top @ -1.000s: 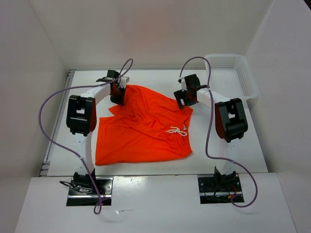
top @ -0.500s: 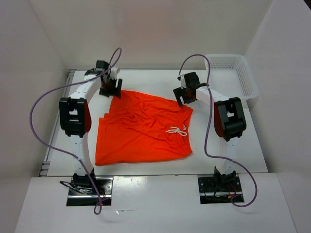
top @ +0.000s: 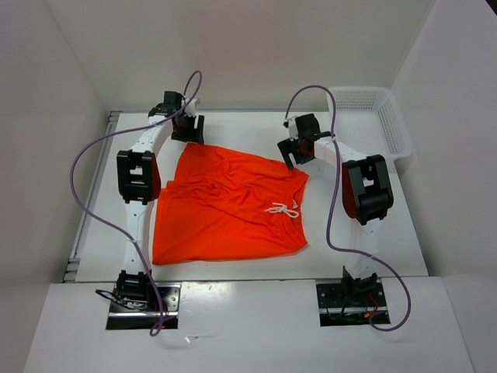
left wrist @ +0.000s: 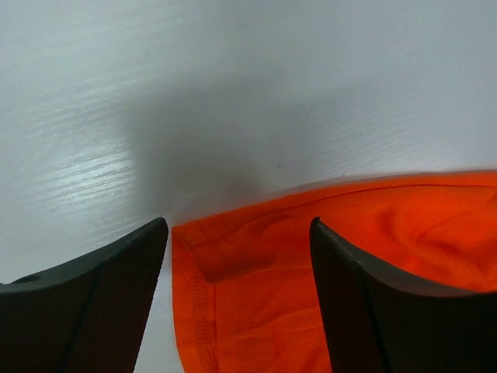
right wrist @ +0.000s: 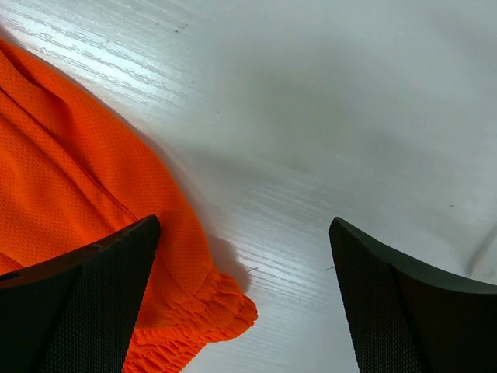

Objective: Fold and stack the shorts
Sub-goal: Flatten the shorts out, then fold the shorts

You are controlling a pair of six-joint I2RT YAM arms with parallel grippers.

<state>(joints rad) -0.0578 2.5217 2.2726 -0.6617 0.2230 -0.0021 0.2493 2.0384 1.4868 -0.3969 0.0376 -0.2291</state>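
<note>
Orange shorts (top: 233, 206) lie spread on the white bench (top: 365, 233), one far corner just beneath the left claw (left wrist: 238, 223) and another beside the right claw (right wrist: 245, 221), both claws gaping wide and holding nothing.

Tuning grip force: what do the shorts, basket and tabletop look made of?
Shorts: soft, matte synthetic knit, likely polyester mesh; fine pinhole weave and limp wrinkles. Basket: white rigid plastic, by its moulded lattice walls. Tabletop: white semi-gloss board, laminate or paint unclear; faint streaky grain and glare.
</note>
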